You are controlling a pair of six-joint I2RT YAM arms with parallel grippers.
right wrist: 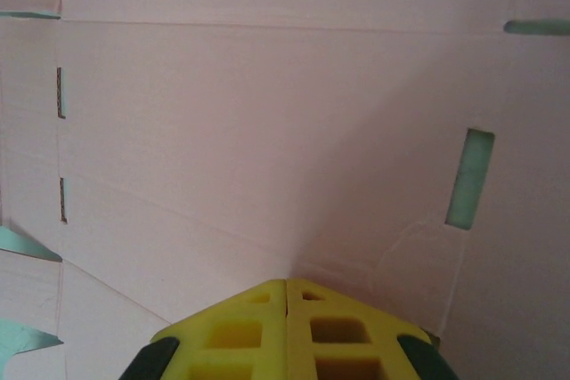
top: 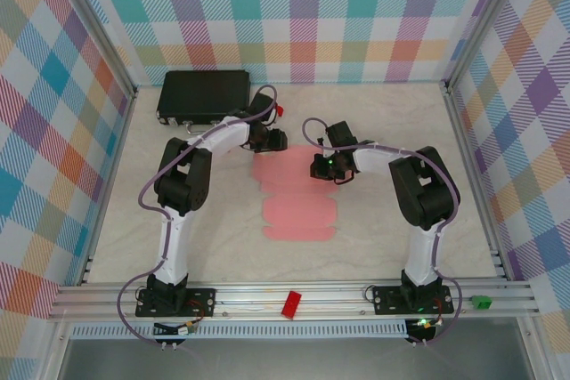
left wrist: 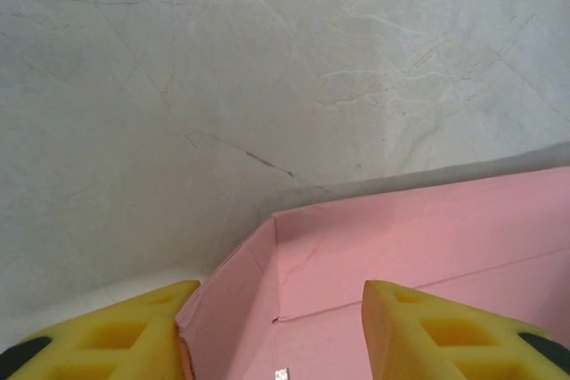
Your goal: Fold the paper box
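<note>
Top external shows one paper box (top: 298, 211), left gripper (top: 274, 141) parted astride its flap, right gripper (top: 319, 166) closed.

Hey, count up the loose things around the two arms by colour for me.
Pink: 1, paper box
Black: 1, hard case
Red: 2, red block on the front rail, small red piece at the back
Green: 1, green block
Total: 5
</note>
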